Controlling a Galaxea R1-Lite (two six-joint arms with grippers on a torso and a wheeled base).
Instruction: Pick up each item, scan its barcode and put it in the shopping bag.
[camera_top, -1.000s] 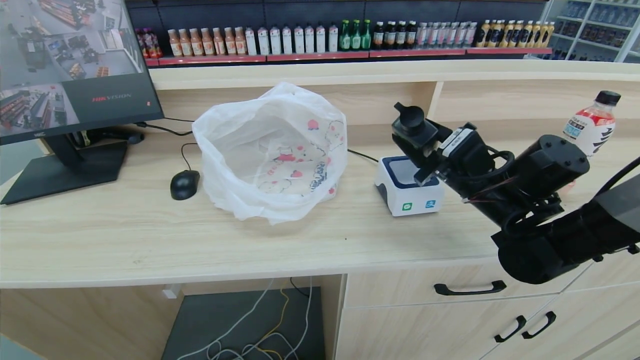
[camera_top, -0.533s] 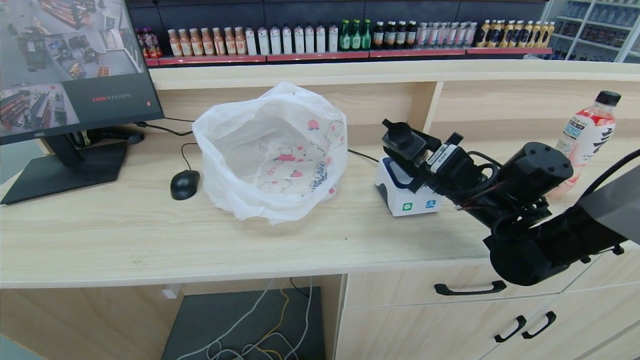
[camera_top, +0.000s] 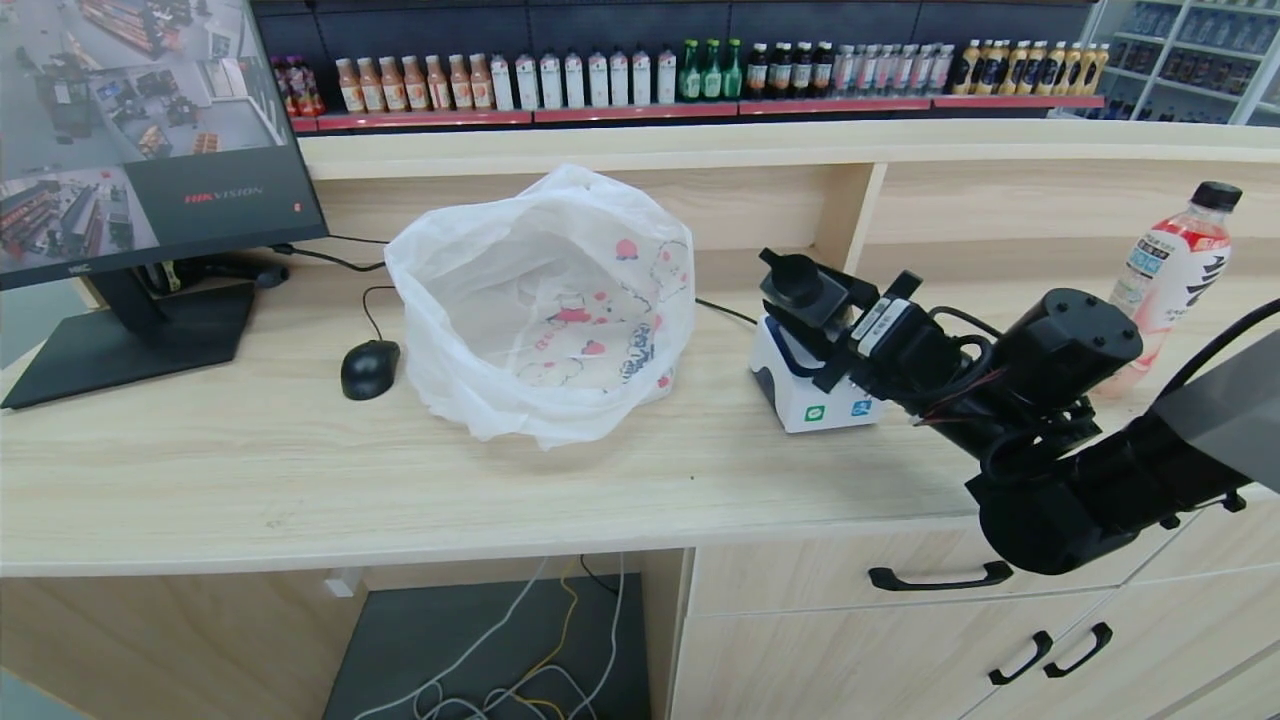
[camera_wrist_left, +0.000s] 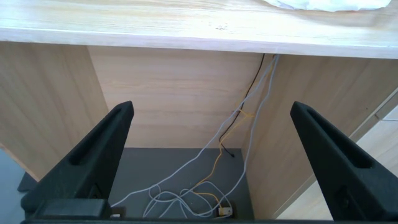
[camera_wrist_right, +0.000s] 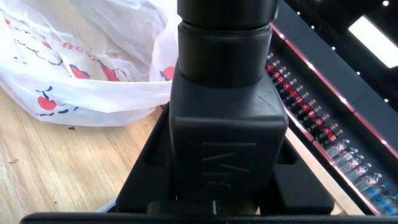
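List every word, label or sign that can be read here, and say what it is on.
Monitor: a brand logo in red and white letters on the bezel, not quoted here.
Scanner: two small signs on the front, one green and one blue, with no legible words.
Drink bottle: label print too small to read.
Bag: red printed pictures, lettering too crumpled to read.
Black item: embossed mark, unreadable.
Shelf bottles: labels too small.

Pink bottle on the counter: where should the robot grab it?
Probably around the wide labelled middle of the pink bottle, coming level from the front: it stands upright, its neck is narrow, and a wooden panel is close behind. The right gripper is nearest but holds a black bottle.
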